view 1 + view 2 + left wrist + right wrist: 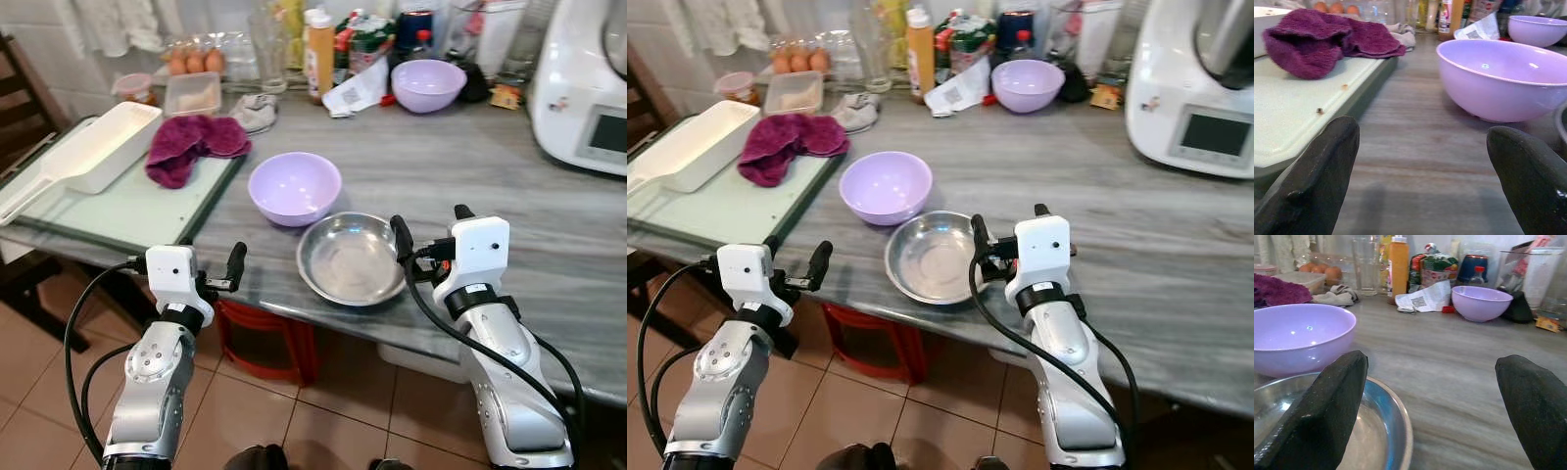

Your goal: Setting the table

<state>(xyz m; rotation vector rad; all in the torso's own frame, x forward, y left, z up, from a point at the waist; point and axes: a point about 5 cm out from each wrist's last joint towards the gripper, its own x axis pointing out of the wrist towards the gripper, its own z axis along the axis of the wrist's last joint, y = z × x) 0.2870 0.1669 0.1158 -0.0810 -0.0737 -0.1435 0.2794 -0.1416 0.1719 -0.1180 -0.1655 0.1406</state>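
Grey table (490, 176): right hand (428, 227) spread wide beside steel bowl (351, 258), left hand (208, 258) wide too.

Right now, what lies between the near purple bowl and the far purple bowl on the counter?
Only bare grey counter lies between the near purple bowl and the far purple bowl; the left eye view shows it best.

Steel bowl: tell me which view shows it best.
The left eye view: the whole steel bowl shows from above, near the counter's edge. The right eye view nearly matches it. The right wrist view catches part of its rim; the left wrist view, a sliver.
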